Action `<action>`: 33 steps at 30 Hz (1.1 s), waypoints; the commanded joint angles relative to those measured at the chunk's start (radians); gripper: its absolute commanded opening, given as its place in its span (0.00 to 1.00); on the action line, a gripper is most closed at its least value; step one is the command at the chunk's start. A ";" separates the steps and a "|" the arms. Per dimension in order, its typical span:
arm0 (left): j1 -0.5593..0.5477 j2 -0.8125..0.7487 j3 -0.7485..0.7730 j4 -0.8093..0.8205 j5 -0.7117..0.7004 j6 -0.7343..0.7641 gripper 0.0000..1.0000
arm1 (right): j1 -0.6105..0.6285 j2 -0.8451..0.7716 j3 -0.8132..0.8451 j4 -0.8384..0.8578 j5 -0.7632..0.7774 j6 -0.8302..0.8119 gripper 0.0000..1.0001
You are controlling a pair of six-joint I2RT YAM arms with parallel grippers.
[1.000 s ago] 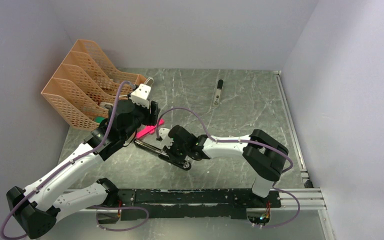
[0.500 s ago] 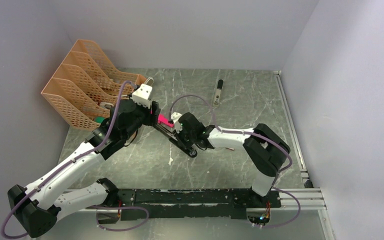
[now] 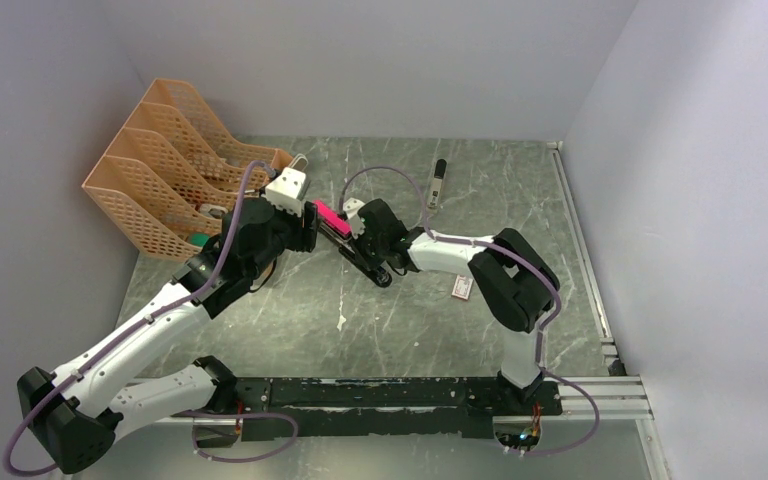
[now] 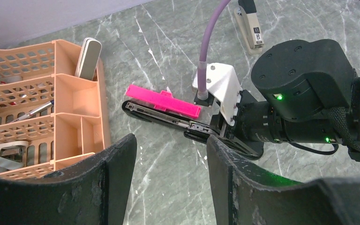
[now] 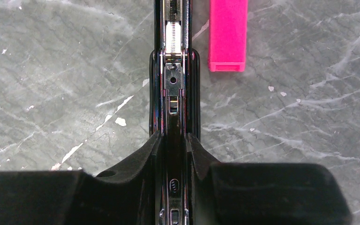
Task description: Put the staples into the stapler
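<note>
My right gripper (image 3: 360, 250) is shut on the black stapler (image 3: 345, 245), its fingers (image 5: 152, 150) clamping both sides of the narrow body (image 5: 173, 108). The shiny rail (image 5: 172, 37) runs forward from the grip. In the left wrist view the stapler (image 4: 159, 117) points left toward the orange rack. My left gripper (image 3: 308, 228) hangs just left of the stapler's far end, open, with nothing between its fingers (image 4: 117, 164). A small white box with red print (image 3: 462, 288) lies under the right forearm. I cannot make out loose staples.
A bright pink plastic piece (image 3: 328, 217) lies along the stapler's far end (image 5: 227, 33). An orange mesh file rack (image 3: 175, 165) with pens and small items stands at the back left. A slim black-and-silver stapler (image 3: 437, 183) lies at the back. Walls enclose the table.
My right arm carried the stapler away from the front, toward the left gripper, uncovering the white box. The left gripper shifted slightly and stayed open.
</note>
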 commanded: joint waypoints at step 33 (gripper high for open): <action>0.005 0.009 0.006 -0.004 0.029 -0.009 0.61 | 0.014 -0.020 -0.014 0.055 -0.119 0.000 0.24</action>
